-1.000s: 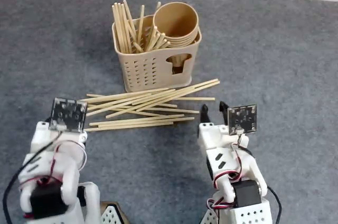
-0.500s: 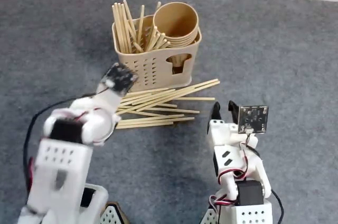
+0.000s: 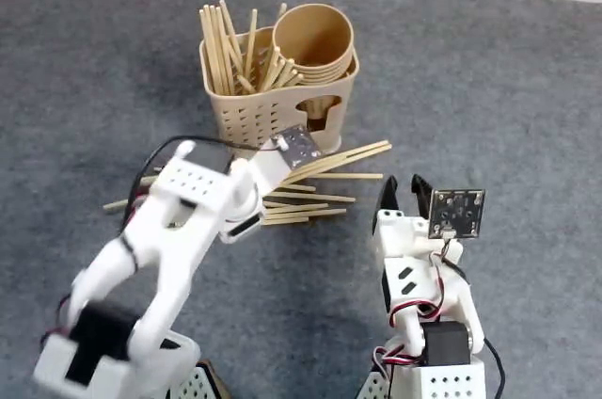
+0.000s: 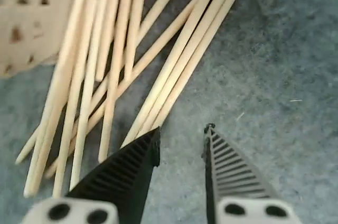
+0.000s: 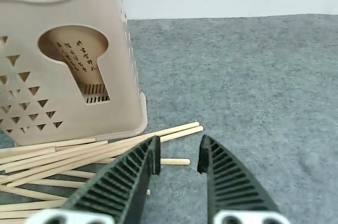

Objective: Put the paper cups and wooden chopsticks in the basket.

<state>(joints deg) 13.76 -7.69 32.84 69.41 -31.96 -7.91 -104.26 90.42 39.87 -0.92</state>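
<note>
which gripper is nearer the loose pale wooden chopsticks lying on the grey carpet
Left. The left gripper hangs directly over the loose wooden chopsticks; the right gripper sits apart, just off the pile's end.

Grey carpeted table [image 3: 489, 88]: basket [image 3: 263, 126], loose chopsticks [image 3: 339, 160].

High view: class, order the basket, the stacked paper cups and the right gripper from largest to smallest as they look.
1. basket
2. right gripper
3. paper cups

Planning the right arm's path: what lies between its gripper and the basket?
Loose wooden chopsticks lie on the carpet between the right gripper and the basket, seen in the right wrist view.
</note>
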